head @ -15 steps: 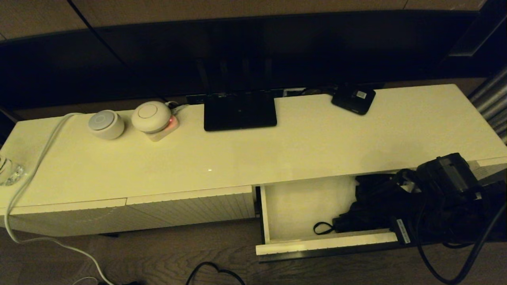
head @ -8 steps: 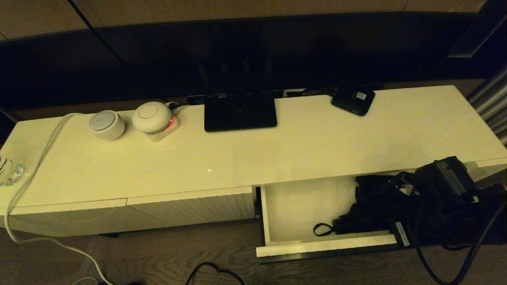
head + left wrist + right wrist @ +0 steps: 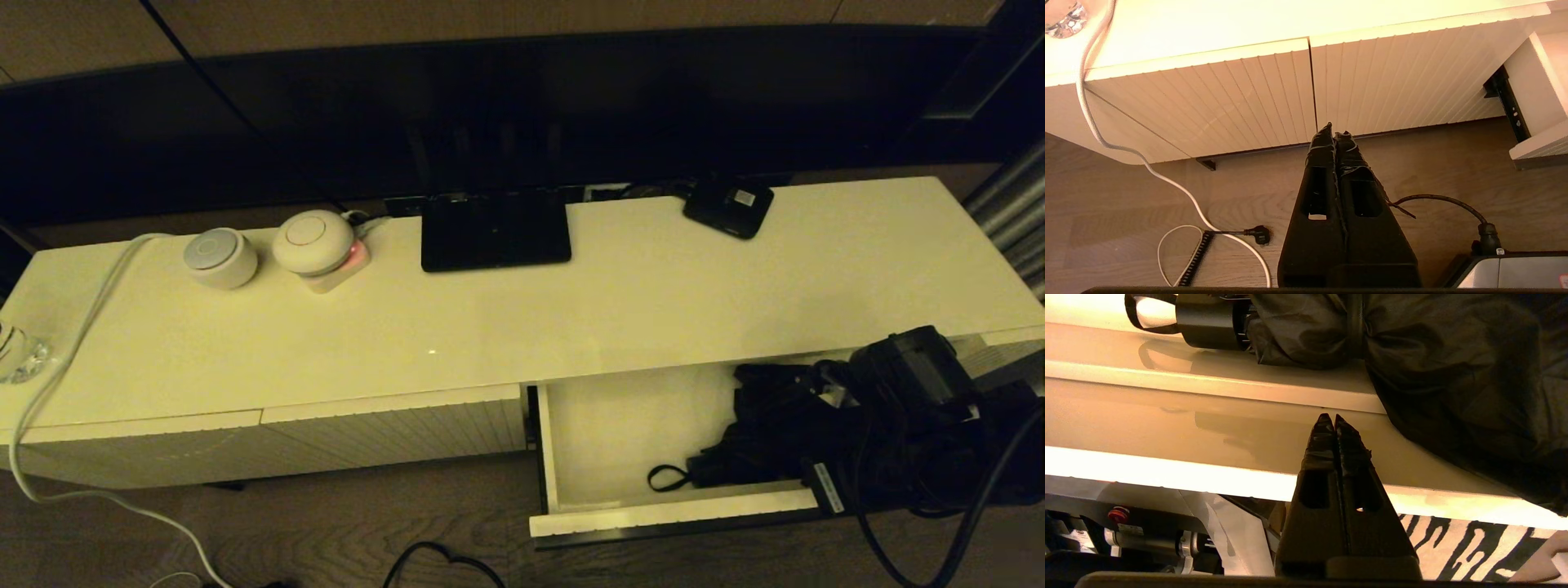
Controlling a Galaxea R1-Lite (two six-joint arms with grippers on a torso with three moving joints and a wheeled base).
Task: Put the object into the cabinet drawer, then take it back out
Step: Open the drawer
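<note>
Head camera looks down on the cabinet drawer [image 3: 604, 441]; the right wrist camera views it [image 3: 1541, 122] [image 3: 1208, 428] from above, close; the left one shows mainly the closed doors and floor.

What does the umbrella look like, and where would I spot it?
Find the long cream cabinet, then its open drawer on the right. The umbrella lies inside: crumpled black fabric, with a thin wrist loop that the flat black items on top lack.
</note>
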